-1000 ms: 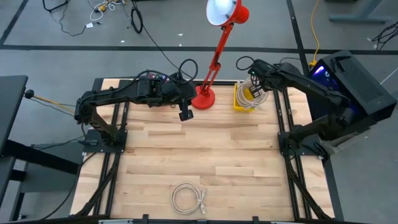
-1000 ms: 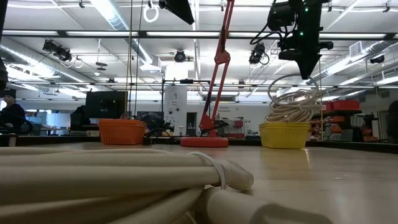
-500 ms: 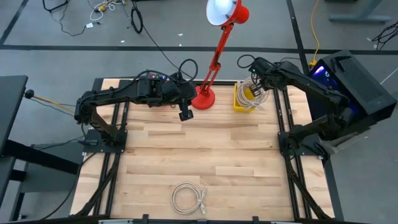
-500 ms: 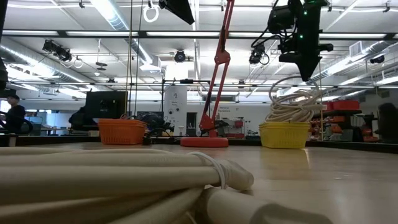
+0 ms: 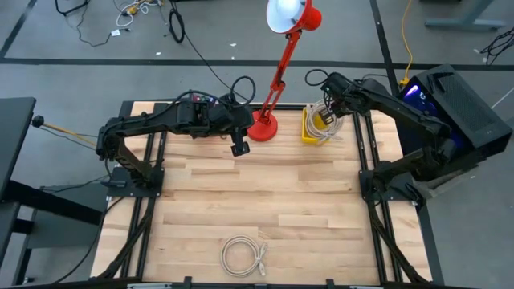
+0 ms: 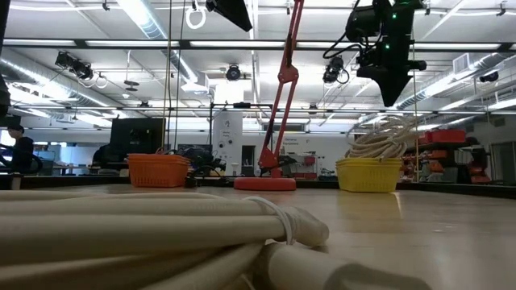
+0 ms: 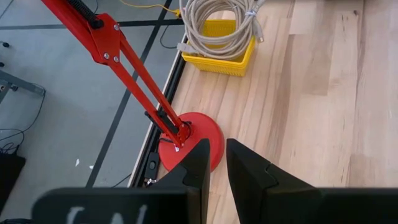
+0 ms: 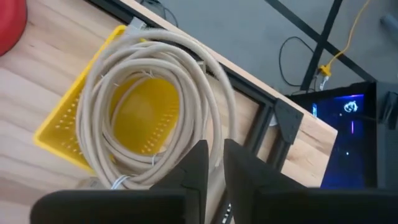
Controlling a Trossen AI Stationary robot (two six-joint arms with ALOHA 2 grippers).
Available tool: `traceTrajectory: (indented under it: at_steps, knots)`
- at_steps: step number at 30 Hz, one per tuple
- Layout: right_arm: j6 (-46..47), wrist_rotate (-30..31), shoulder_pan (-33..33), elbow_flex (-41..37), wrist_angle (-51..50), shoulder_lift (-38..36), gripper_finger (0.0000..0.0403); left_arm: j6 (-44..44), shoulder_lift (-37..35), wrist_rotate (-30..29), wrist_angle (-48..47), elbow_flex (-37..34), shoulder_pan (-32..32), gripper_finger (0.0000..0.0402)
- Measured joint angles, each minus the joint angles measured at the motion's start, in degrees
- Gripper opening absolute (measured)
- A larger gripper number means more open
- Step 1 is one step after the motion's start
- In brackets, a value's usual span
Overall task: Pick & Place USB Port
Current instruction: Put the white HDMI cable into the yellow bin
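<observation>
The left gripper [image 5: 239,148] hangs over the wooden table [image 5: 265,201], toward the far edge at about 11 o'clock. Its two dark fingers [image 7: 198,163] stand close together with only a thin gap between them, and nothing is held in them. It is just beside the round red foot of the red lamp [image 5: 263,124], on the lamp's 8 o'clock side. The lamp's thin red arm leans up to a white shade beyond the far edge of the table.

Near the front edge, at about 6 o'clock, lies a coiled white cable [image 5: 243,256], flat on the wood, well apart from both arms.

At about 1 o'clock on the table sits a yellow basket [image 5: 308,130], to the right of the lamp's foot. A beige cable coil [image 8: 155,93] rests on top of it, spilling over the rim. The right gripper [image 5: 327,103] hangs above this coil. Its fingers [image 8: 196,167] are nearly closed with a slim gap, and they grip nothing.
</observation>
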Motion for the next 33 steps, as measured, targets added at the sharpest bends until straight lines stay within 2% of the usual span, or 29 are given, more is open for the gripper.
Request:
traceTrajectory:
  at_steps: [10,12,15,18,21,24,26,29,31,33]
  knots:
    - [-0.4,-0.9,0.1,0.0,0.8,0.0,0.0054,0.0,0.0,0.0,0.0,0.0,0.0,0.0057]
    - [-0.3,-4.9,0.5,0.0,1.7,0.0,0.0054,0.0,0.0,0.0,0.0,0.0,0.0,0.0057]
    - [-0.5,-14.5,3.4,0.0,4.9,-0.1,0.0054,0.0,0.0,1.7,-1.8,0.0,0.0,0.0057]
    - [-2.9,-21.0,9.2,0.0,9.8,-0.3,0.0054,-0.3,0.0,9.0,-6.8,0.0,0.0,0.0057]
    - [-2.5,-20.9,14.9,0.0,13.2,-1.3,0.0054,-3.2,-0.2,19.2,-11.1,-2.4,-0.1,0.0057]
    - [-0.9,-19.4,18.8,0.0,15.7,-3.4,0.0055,-5.7,-0.5,30.0,-11.7,-9.8,-1.5,0.0057]
    - [-0.1,-19.0,20.8,0.0,18.5,-5.6,0.0055,-9.8,-1.1,36.3,-6.1,-16.5,-3.1,0.0057]
    - [-0.3,-17.3,23.3,0.0,21.5,-9.7,0.0055,-18.4,-3.4,45.4,9.1,-27.1,-3.0,0.0057]
    - [-0.7,-15.0,24.1,0.0,22.1,-12.8,0.0055,-22.9,-5.7,45.4,19.9,-32.4,-2.5,0.0055]
    - [-1.2,-13.6,24.0,0.0,22.1,-15.7,0.0055,-26.4,-6.9,43.0,23.4,-36.4,-2.8,0.0050]
